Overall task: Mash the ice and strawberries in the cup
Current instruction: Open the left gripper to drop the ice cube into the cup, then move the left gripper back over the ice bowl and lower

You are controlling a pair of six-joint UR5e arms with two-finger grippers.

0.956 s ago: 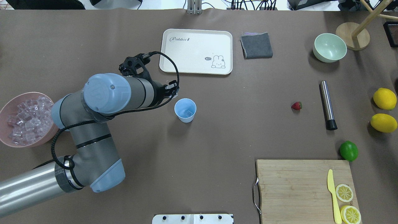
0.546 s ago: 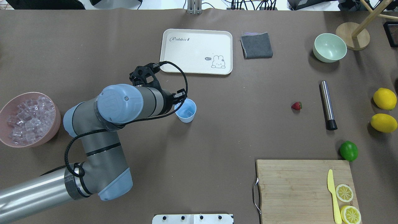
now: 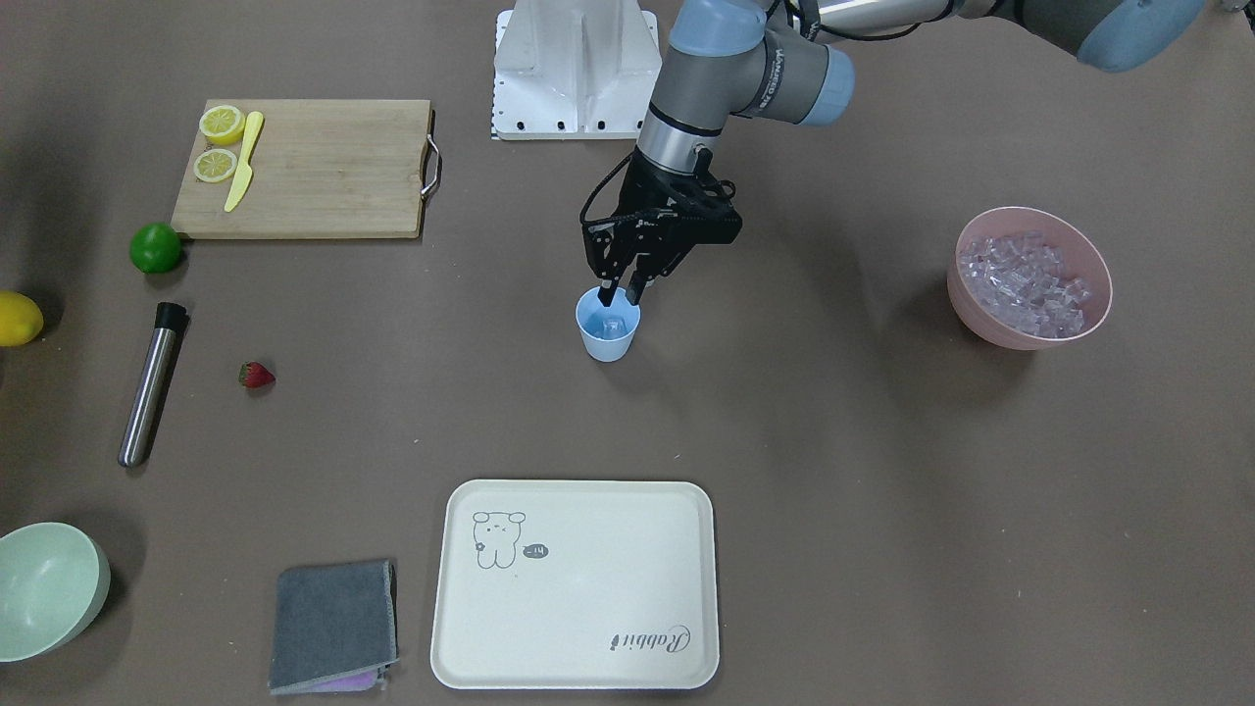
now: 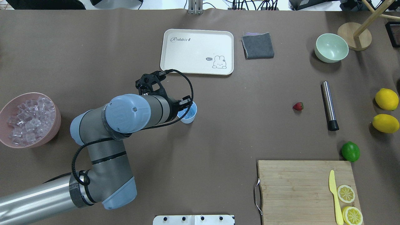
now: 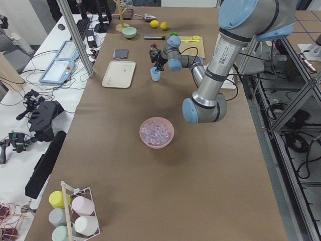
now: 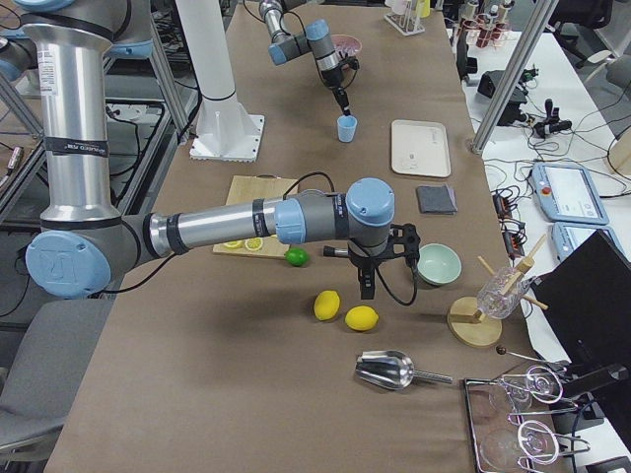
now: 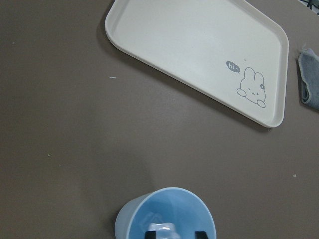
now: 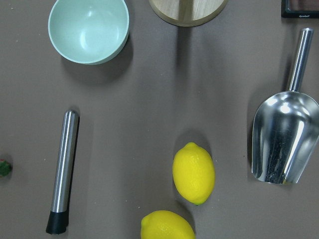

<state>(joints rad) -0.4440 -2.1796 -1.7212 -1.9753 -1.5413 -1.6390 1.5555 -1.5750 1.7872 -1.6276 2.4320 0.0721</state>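
The light-blue cup (image 3: 608, 340) stands mid-table, also in the overhead view (image 4: 190, 115), with a clear ice cube (image 3: 614, 325) lying in it. My left gripper (image 3: 621, 292) hangs right over the cup with its fingertips at the rim, opening to let go of an ice cube (image 7: 163, 228). The pink bowl (image 4: 6, 104) at my far left holds many ice cubes (image 4: 26, 120). The small red strawberry (image 4: 298, 106) lies on the table far right of the cup. My right gripper (image 6: 367, 289) hovers above the lemons; I cannot tell whether it is open or shut.
A steel muddler (image 4: 328, 104) lies right of the strawberry. A lime (image 4: 350, 151), two lemons (image 4: 386, 99), a pale green bowl (image 4: 331, 47), a cutting board (image 4: 300, 187) with knife and lemon slices, a white tray (image 4: 197, 51), a grey cloth (image 4: 257, 45) and a metal scoop (image 8: 284, 137) lie around.
My left arm has swung right from beside the cup until its gripper stands over the cup's mouth. Cup, strawberry and bowl have not moved.
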